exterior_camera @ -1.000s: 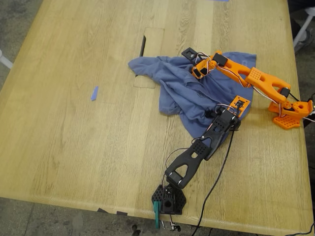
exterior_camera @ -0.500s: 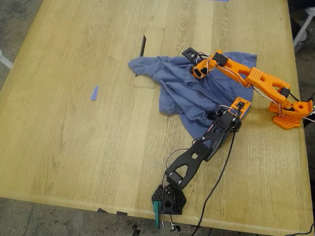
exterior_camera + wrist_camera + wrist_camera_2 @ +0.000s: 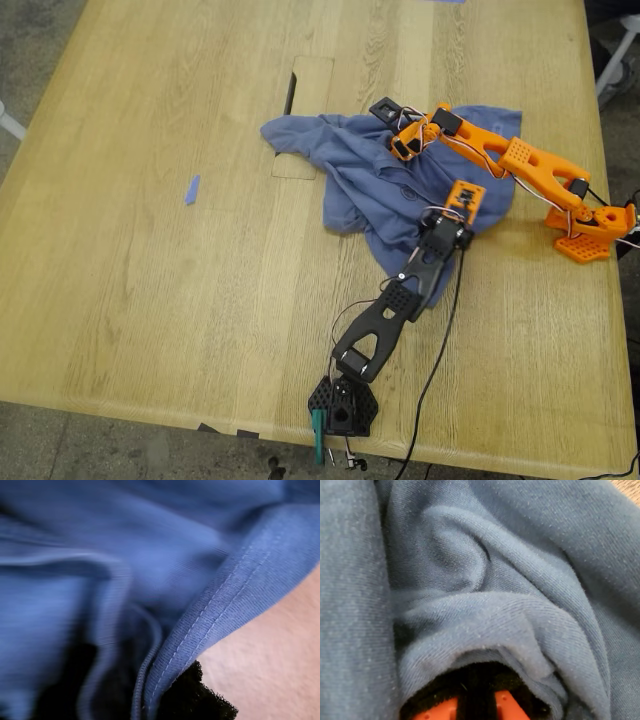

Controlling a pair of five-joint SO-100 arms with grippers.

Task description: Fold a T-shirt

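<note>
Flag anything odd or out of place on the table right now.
The T-shirt lies crumpled in a heap, nowhere near flat, and one edge drapes over the rectangular cutout in the table. A small blue tape scrap sits alone toward the exterior view's left. No damage visible.

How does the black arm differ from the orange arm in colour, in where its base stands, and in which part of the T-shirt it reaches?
The black arm is mostly black; the orange arm is orange. The black arm's base stands at the near table edge, the orange arm's at the exterior view's right. The black arm reaches the T-shirt's near hem, the orange arm its far side. Both end on the cloth.
</note>
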